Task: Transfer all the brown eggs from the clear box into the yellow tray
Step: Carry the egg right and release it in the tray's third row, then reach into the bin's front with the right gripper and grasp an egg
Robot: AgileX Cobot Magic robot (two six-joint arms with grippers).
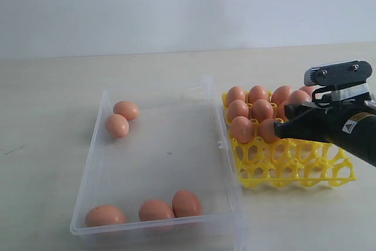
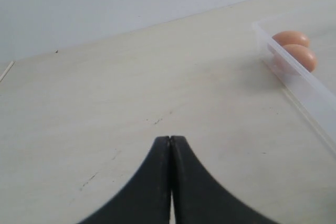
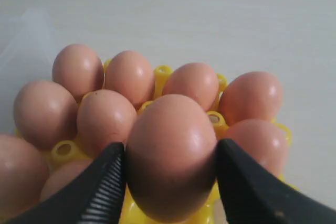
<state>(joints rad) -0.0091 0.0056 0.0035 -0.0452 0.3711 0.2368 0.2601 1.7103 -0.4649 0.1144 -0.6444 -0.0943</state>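
The clear box (image 1: 88,187) holds several brown eggs: two (image 1: 117,125) in its far left corner and three (image 1: 155,210) along its near wall. To its right, the yellow tray (image 1: 294,166) has its back rows filled with eggs (image 1: 257,93). My right gripper (image 1: 289,114) hangs over the tray's second row. In the right wrist view it (image 3: 170,153) is shut on a brown egg (image 3: 170,150), one finger against each side, low over a yellow cup (image 3: 163,71). My left gripper (image 2: 170,138) is shut and empty over bare table beside the box (image 2: 310,93).
The tray's front two rows of cups (image 1: 305,174) are mostly without eggs. The box's middle floor (image 1: 164,151) is bare. A pale wall stands behind the table. The left arm is outside the exterior view.
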